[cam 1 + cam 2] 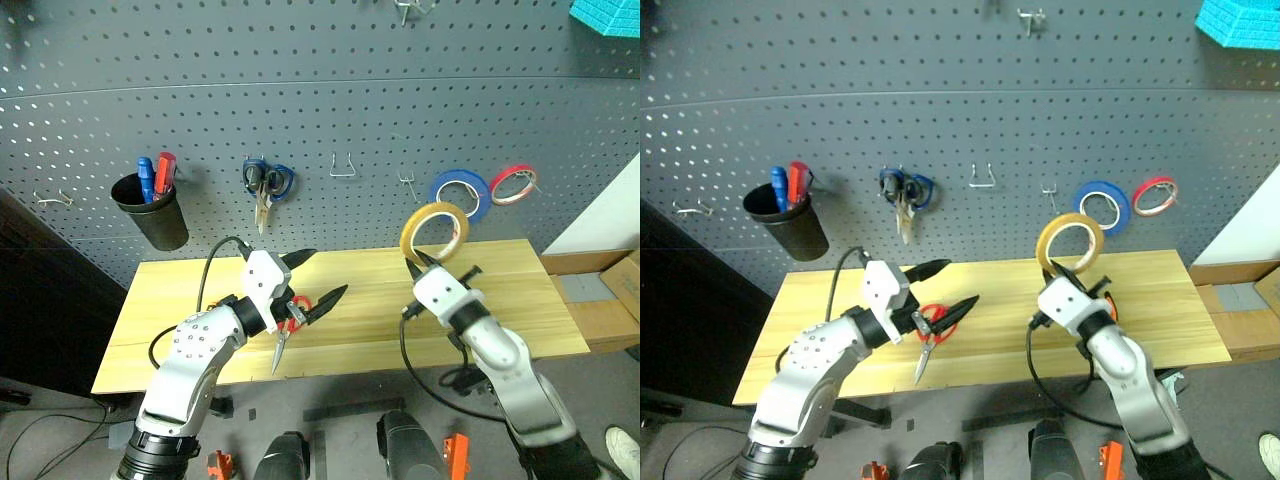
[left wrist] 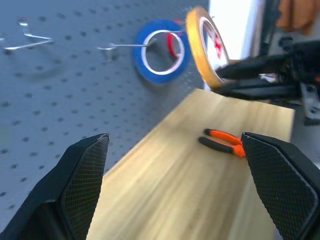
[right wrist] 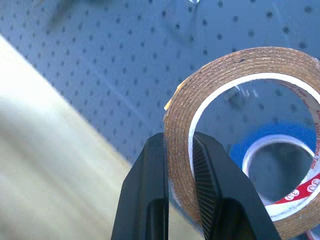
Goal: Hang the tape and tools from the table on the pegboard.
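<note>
R claw [image 1: 424, 262] pinches thin yellowish tape ring [image 1: 434, 229] upright near dark grey pegboard [image 1: 320, 110]; L claw [image 1: 315, 276] spread wide above red-handled scissors [image 1: 286, 330].

Both arms wear silvery-grey rounded shells dotted with small dark screw holes, ending in white blocky wrist housings. A black cable loops from each forearm to its wrist. The left gripper [image 1: 306, 278] and right gripper [image 3: 178, 150] have two black tapered fingers with fine cross-hatched inner pads.
</note>
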You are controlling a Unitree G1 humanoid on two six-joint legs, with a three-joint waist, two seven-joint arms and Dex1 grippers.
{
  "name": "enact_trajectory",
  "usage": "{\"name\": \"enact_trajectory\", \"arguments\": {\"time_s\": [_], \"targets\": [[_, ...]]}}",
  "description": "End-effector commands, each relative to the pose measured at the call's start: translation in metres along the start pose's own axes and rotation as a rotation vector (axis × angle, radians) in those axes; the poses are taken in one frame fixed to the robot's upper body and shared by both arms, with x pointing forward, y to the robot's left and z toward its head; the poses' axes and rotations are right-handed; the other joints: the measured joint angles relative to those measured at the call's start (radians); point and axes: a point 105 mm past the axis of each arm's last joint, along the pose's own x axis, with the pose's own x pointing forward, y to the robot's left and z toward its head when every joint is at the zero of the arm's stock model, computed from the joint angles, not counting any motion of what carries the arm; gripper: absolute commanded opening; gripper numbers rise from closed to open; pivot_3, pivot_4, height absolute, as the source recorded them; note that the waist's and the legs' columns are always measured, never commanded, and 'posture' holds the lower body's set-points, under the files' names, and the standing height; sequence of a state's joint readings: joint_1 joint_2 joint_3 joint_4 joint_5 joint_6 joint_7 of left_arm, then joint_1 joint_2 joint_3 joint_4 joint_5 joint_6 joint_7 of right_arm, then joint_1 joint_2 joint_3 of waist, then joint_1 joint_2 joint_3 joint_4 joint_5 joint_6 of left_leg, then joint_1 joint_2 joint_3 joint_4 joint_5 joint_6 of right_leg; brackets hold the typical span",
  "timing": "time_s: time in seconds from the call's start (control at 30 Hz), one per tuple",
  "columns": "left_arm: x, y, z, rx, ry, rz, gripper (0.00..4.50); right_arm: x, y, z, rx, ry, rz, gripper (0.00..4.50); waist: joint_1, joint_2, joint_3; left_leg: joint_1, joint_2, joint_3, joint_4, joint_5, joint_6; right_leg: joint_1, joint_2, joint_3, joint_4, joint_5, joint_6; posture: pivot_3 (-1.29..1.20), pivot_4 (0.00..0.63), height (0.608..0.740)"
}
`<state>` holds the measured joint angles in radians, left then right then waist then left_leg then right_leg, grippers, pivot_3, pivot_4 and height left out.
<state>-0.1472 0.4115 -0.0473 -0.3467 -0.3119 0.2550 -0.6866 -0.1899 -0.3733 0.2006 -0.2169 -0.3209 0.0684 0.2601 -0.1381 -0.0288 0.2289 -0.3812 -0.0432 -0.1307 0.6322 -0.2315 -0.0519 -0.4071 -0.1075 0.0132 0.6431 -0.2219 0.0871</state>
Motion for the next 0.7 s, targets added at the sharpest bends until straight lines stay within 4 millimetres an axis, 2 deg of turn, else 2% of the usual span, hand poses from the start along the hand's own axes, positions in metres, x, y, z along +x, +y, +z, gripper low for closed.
{"name": "enact_trajectory", "arguments": {"time_s": [0.03, 0.2, 0.37, 0.53, 0.7], "targets": [[0.0, 0.004, 0.011, 0.029, -0.037, 0.014, 4.5, 0.023, -0.005, 0.006, 0.029, -0.05, -0.001, 0.42, 0.0, 0.0, 0.0, 0.0, 0.001, 0.0, -0.001, 0.0, 0.0, -0.001, 0.001, 0.0, 0.0, 0.0, -0.001, -0.21, 0.167, 0.74], [0.005, 0.007, 0.018, 0.039, -0.058, 0.024, 4.5, 0.06, -0.011, -0.006, 0.04, -0.026, 0.013, 0.42, -0.002, 0.0, 0.0, -0.002, 0.002, 0.002, -0.003, -0.001, -0.001, -0.004, 0.002, 0.001, 0.0, 0.002, -0.007, -0.19, 0.165, 0.74], [0.006, 0.009, 0.018, 0.043, -0.056, 0.035, 4.5, 0.072, -0.012, -0.01, 0.037, -0.034, 0.02, 0.42, -0.001, 0.0, 0.0, -0.002, 0.002, 0.002, -0.003, -0.001, -0.001, -0.004, 0.003, 0.001, -0.001, 0.002, -0.007, -0.18, 0.165, 0.74], [0.006, 0.008, 0.015, 0.047, -0.046, 0.038, 4.5, 0.053, -0.007, -0.02, 0.078, 0.006, -0.012, 2.08, 0.0, 0.0, 0.0, -0.002, 0.002, 0.002, -0.003, -0.001, -0.001, -0.004, 0.003, 0.002, 0.0, 0.002, -0.007, -0.19, 0.168, 0.74], [0.004, 0.01, 0.002, 0.089, 0.035, 0.018, 4.5, 0.008, -0.003, -0.051, 0.168, 0.2, -0.055, 3.79, 0.009, 0.0, 0.0, -0.002, 0.002, 0.002, -0.002, -0.001, -0.001, -0.004, 0.003, 0.002, 0.0, 0.001, -0.005, -0.2, 0.176, 0.74]]}}
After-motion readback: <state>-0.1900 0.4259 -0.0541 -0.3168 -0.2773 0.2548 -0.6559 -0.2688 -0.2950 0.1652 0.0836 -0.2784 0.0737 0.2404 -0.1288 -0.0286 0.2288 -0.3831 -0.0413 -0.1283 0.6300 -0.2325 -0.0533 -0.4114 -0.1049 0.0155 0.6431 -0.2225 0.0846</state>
